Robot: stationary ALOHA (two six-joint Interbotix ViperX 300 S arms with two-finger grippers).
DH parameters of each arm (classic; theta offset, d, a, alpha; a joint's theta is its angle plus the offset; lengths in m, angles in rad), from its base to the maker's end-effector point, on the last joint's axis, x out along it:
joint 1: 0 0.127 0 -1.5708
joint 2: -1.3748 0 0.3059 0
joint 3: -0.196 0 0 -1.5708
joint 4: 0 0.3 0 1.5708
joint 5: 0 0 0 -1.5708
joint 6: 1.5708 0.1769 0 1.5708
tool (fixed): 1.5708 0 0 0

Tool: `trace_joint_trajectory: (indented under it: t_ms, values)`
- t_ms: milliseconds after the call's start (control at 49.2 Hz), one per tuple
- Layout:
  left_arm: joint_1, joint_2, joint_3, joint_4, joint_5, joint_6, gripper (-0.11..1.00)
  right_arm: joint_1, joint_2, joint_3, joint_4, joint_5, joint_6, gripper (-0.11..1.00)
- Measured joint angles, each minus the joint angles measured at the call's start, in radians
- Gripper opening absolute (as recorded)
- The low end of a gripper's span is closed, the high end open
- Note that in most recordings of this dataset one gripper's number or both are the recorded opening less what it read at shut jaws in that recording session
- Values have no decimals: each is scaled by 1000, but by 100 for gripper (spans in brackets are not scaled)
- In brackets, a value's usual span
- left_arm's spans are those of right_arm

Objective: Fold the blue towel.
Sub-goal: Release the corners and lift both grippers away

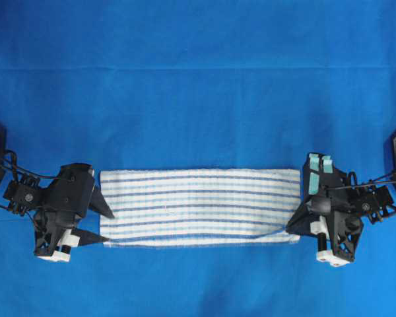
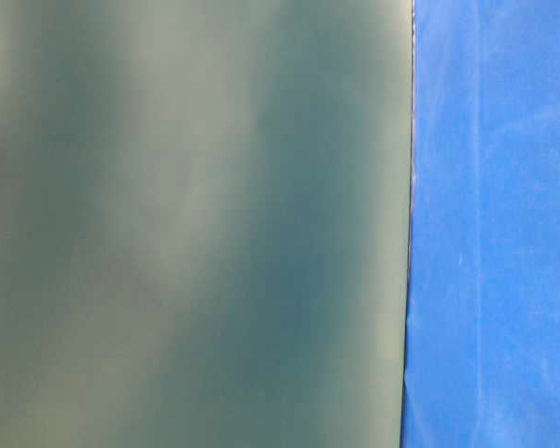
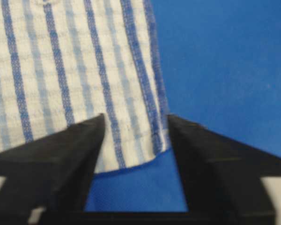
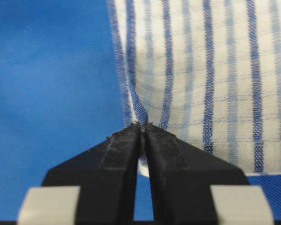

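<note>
The blue towel (image 1: 201, 208) lies as a long folded strip, white with blue stripes, across the middle of the table. My left gripper (image 1: 109, 226) is at its left end, near the front corner. In the left wrist view that gripper (image 3: 136, 119) stands open, and the towel's corner (image 3: 61, 70) lies flat between the two fingers. My right gripper (image 1: 292, 228) is at the towel's right end, near the front corner. In the right wrist view its jaws (image 4: 143, 125) are pressed together on the hemmed edge of the towel (image 4: 215, 70), which puckers at the tips.
A plain solid-blue covering (image 1: 198, 86) spreads over the whole table under the towel. The table-level view shows only a blurred grey-green surface (image 2: 187, 224) and a strip of the blue covering (image 2: 495, 224) at the right.
</note>
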Motion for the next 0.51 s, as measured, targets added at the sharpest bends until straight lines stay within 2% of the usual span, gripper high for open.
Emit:
trace_joint_trajectory:
  t_ms: [122, 163, 345, 508]
  values:
    - [2, -6, 0, 2, 25, 2, 71, 11, 3, -17, 0, 44, 2, 62]
    - [3, -12, 0, 2, 35, 3, 72, 12, 2, -21, -2, 60, 2, 68]
    - [34, -71, 0, 2, 89, 17, 72, 0, -38, -28, -35, 109, -3, 63]
    - [104, -121, 3, 2, 104, 44, 72, -80, -92, -11, -91, 117, -5, 63]
